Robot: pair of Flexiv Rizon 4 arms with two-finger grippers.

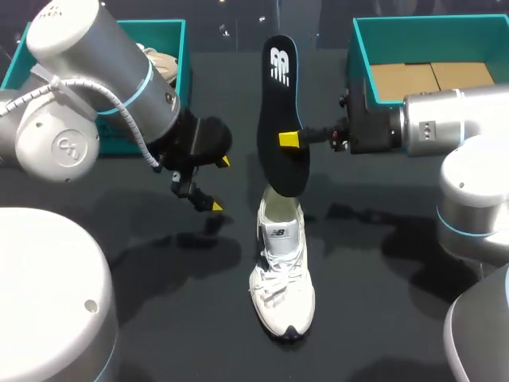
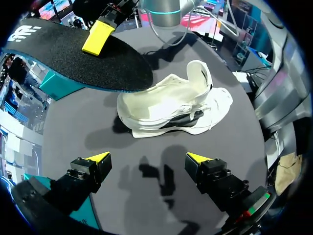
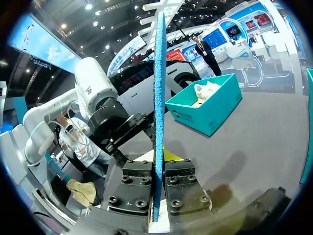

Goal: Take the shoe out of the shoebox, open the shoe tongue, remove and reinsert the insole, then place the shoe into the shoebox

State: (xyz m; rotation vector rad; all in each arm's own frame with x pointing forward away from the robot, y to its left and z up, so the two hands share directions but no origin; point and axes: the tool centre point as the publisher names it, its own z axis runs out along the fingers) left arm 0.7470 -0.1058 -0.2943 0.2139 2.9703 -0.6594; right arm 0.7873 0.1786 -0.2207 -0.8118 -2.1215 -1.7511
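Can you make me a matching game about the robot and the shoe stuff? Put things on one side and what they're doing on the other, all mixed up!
Things:
1. insole
2. shoe
3. left claw
4. right shoebox

What they're doing:
a. open, holding nothing
b. standing on the black table
c. held up in the air by the right claw
d. has brown cardboard inside

Right pairs: 1-c, 2-b, 3-a, 4-d
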